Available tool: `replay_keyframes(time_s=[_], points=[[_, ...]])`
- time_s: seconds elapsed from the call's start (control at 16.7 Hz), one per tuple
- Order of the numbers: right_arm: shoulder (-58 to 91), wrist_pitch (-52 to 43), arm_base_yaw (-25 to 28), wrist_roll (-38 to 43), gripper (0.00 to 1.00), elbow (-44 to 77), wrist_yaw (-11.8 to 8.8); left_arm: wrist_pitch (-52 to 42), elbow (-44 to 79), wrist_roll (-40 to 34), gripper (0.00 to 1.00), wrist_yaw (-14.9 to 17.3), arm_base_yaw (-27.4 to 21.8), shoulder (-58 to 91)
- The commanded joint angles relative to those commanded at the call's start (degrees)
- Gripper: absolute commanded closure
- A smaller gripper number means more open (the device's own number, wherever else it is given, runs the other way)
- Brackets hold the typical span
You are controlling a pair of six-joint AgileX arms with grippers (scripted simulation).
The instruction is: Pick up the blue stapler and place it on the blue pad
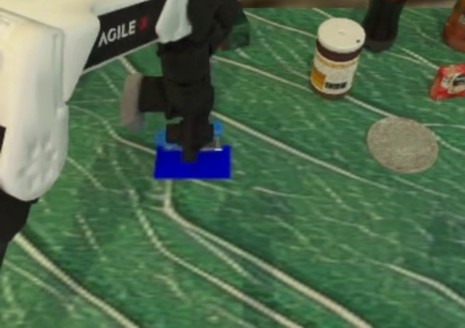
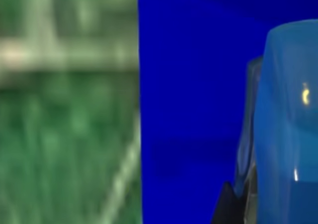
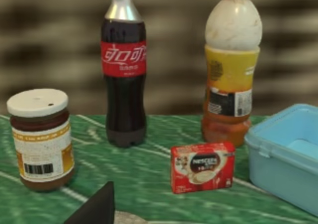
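Both jaws seemingly astride blue stapler (image 1: 213, 129).

"AGILE" stands on the left arm (image 1: 120, 33); "NESCAFE" on the small red box (image 3: 202, 167).

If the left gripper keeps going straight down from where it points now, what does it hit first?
Most likely the blue pad. The left gripper points down with the blue stapler directly above it. How much gap remains is unclear.
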Motion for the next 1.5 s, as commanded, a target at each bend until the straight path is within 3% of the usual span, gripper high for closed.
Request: replay_keyframes(time_s=[0.36, 1.14, 1.5], points=[[0.00, 0.00, 0.00, 0.00, 0.00, 0.00, 0.00, 3.31, -3.25, -0.08, 1.00, 0.03, 0.09, 0.58], [0.00, 0.00, 0.00, 0.00, 0.00, 0.00, 0.00, 3.31, -3.25, -0.08, 0.02, 0.03, 0.09, 0.58], [0.00, 0.00, 0.00, 0.00, 0.00, 0.00, 0.00, 3.31, -3.25, -0.08, 0.00, 0.03, 0.09, 0.58]])
